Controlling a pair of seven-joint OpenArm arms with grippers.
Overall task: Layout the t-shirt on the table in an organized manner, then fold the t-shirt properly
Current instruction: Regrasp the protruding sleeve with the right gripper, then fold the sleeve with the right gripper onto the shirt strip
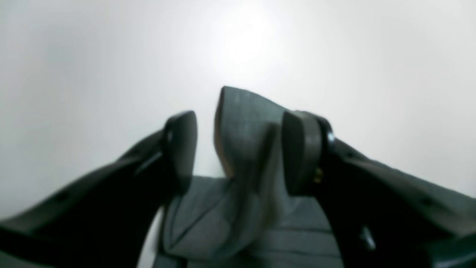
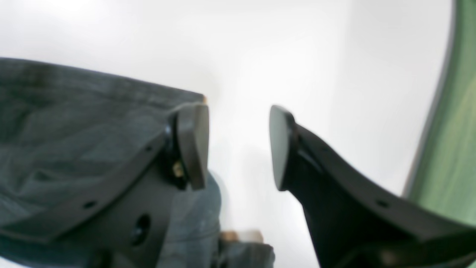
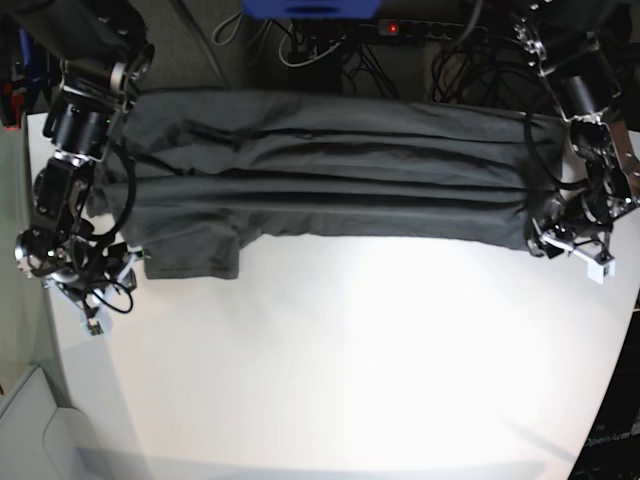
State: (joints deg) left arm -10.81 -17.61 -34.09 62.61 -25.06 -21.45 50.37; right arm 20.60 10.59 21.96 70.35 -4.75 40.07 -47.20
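The dark grey t-shirt (image 3: 330, 185) lies stretched in long folds across the far part of the white table (image 3: 350, 380), with one sleeve (image 3: 195, 255) pointing toward the front. My left gripper (image 3: 572, 238) is at the shirt's right end. In the left wrist view my left gripper (image 1: 240, 116) is open, and a raised flap of the t-shirt (image 1: 241, 130) stands between its fingers, leaning on the right pad (image 1: 297, 149). My right gripper (image 3: 85, 278) is at the shirt's left end. Seen from its wrist, my right gripper (image 2: 238, 109) is open over bare table (image 2: 260, 44), with the t-shirt (image 2: 74, 123) beside its left finger.
Cables and a power strip (image 3: 400, 28) lie behind the table's far edge. In the right wrist view the table's rounded edge (image 2: 435, 111) runs close by, with a green surface (image 2: 457, 149) beyond it. The white tabletop stretches toward the front.
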